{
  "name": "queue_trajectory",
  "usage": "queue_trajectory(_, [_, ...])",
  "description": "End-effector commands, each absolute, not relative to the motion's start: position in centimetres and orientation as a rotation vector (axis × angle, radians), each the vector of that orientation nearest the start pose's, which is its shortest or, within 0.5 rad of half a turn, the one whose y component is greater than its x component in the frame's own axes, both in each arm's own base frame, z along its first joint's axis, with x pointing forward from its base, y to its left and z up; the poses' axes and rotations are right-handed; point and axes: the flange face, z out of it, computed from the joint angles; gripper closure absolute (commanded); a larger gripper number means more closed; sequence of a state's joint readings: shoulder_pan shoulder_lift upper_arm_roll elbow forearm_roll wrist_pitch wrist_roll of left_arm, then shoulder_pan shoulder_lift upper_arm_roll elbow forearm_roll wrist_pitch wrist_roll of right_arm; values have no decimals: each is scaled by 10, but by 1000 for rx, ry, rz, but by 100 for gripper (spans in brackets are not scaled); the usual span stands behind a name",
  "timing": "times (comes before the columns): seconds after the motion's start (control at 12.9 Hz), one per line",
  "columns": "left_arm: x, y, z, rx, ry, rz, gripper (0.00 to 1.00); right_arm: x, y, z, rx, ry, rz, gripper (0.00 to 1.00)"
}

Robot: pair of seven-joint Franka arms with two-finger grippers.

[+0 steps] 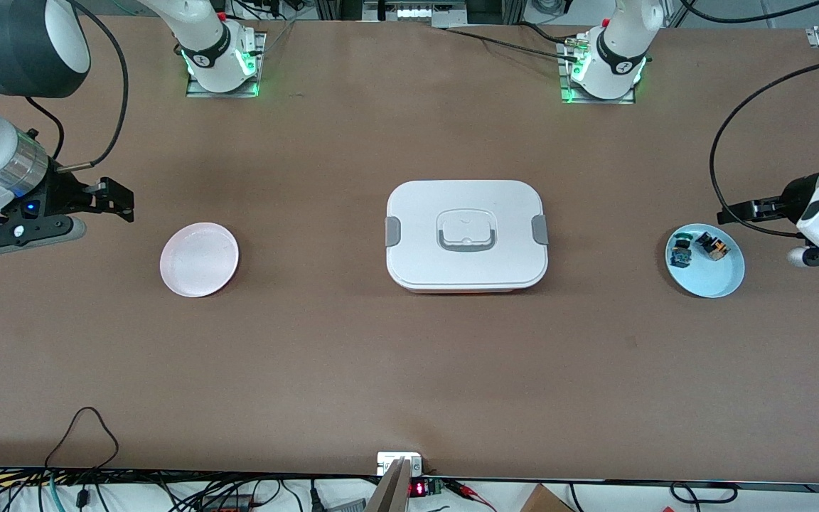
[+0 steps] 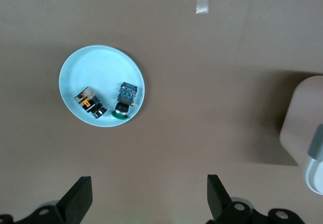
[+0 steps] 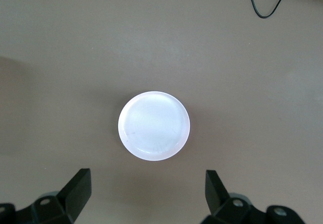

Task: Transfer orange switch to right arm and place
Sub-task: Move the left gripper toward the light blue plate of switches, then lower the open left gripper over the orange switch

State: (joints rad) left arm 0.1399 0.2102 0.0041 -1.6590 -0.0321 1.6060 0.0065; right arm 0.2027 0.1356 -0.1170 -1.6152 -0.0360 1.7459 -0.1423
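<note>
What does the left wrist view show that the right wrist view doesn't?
Only the left wrist view shows the blue plate holding the orange switch and the green and blue switch, plus a corner of the white lidded box. Only the right wrist view shows the pink plate, with nothing on it. Both show brown table and an open gripper, left gripper and right gripper, up over it.

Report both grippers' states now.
Left gripper: jaws open, empty, by the blue plate.
Right gripper: jaws open, empty, by the pink plate.
</note>
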Motion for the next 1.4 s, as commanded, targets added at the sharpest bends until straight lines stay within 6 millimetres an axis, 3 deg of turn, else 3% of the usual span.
queue_trajectory(0.0, [598, 103, 422, -3100, -186, 461, 0, 602, 54, 546, -3178, -375, 13, 0])
queue_trajectory(0.23, [606, 137, 403, -3117, -187, 389, 0, 603, 55, 548, -3175, -395, -8, 0])
queue_trajectory(0.39, [612, 156, 372, -3135, -112, 362, 0, 603, 56, 549, -3174, -397, -14, 0])
queue_trajectory(0.54, [612, 167, 356, -3146, -60, 354, 0, 603, 55, 550, -3174, -392, -18, 0])
queue_trajectory(0.78, [600, 167, 326, -3157, 40, 442, 0, 604, 53, 548, -3172, -386, -23, 0])
queue_trajectory(1.32, [593, 179, 301, -3171, 237, 436, 0, 605, 54, 548, -3170, -370, -24, 0])
